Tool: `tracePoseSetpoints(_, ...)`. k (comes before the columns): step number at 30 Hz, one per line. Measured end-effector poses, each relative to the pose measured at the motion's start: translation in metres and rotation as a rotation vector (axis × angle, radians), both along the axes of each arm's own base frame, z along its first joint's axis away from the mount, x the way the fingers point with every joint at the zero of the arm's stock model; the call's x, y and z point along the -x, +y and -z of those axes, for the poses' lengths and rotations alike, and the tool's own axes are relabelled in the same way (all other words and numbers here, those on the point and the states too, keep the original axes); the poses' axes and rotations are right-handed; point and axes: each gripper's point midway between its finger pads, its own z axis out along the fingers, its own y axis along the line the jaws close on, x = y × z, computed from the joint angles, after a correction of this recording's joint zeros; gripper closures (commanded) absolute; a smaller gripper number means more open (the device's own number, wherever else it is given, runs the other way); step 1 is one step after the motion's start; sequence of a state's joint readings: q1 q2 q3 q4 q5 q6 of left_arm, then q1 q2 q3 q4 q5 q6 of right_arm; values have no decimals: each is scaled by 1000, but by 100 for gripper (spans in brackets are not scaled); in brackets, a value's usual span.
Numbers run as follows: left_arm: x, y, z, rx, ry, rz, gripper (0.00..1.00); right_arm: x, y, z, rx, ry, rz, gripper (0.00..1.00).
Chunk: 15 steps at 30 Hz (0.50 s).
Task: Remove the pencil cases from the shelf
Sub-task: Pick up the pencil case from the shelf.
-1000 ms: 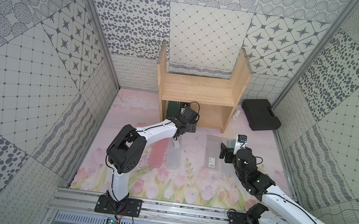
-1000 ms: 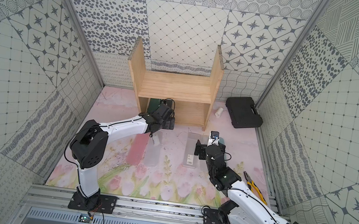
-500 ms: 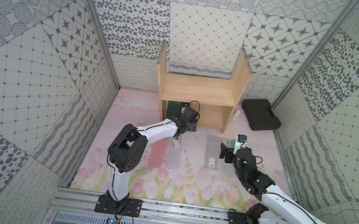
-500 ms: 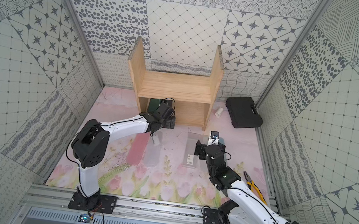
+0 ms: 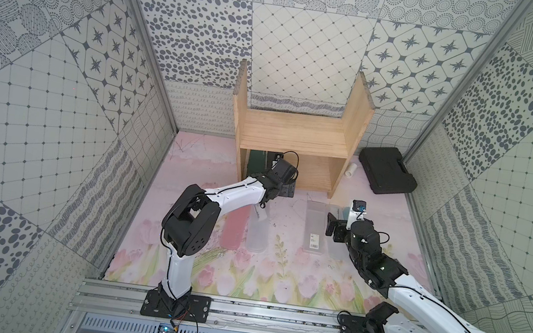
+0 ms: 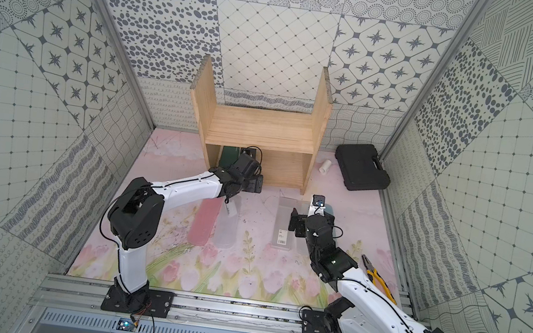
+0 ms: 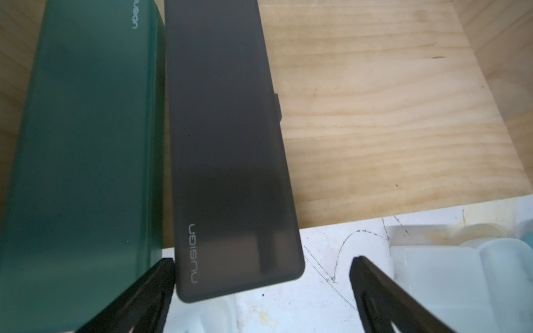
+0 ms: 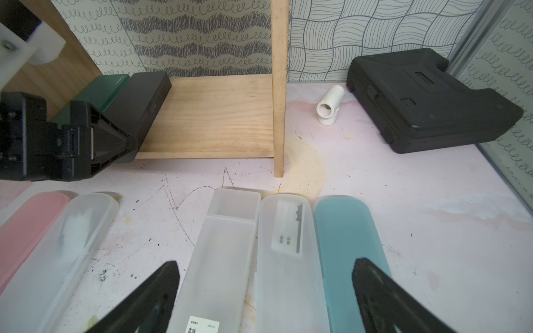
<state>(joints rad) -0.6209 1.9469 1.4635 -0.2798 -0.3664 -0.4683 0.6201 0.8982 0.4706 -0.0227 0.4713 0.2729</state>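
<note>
The left fingers (image 7: 138, 294) are wide apart and hold nothing. The near end of the black case (image 7: 227, 150) sits between them. One finger is right at its corner and the other is well away from it. The black case lies on the bottom board of the shelf (image 7: 375, 115), and its end pokes out over the surface (image 7: 317, 259). The green case (image 7: 86, 144) lies just beside it on the same board.

The right fingers (image 8: 386, 297) are wide apart too and hold nothing. They hang over three cases that lie side by side on the surface in front of the shelf: the clear case with a label (image 8: 219, 259), the round clear case (image 8: 285, 259) and the blue case (image 8: 349, 259). The pink case (image 8: 26, 225) and the last clear case (image 8: 66, 245) lie together further along, near the left arm. The big black tool case (image 5: 387, 169) and a small white pipe (image 5: 351, 170) sit beside the shelf
</note>
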Motion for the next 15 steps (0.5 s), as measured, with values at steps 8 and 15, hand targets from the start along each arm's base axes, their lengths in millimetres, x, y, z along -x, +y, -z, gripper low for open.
tracePoseSetpoints(8, -4, -4, 4, -9, -1, -3, 1, 0, 1, 0, -2, 1, -3, 2)
tracePoseSetpoints(15, -7, -3, 15, -30, 9, -12, 3, 0, 1, 0, -7, 3, -6, 2)
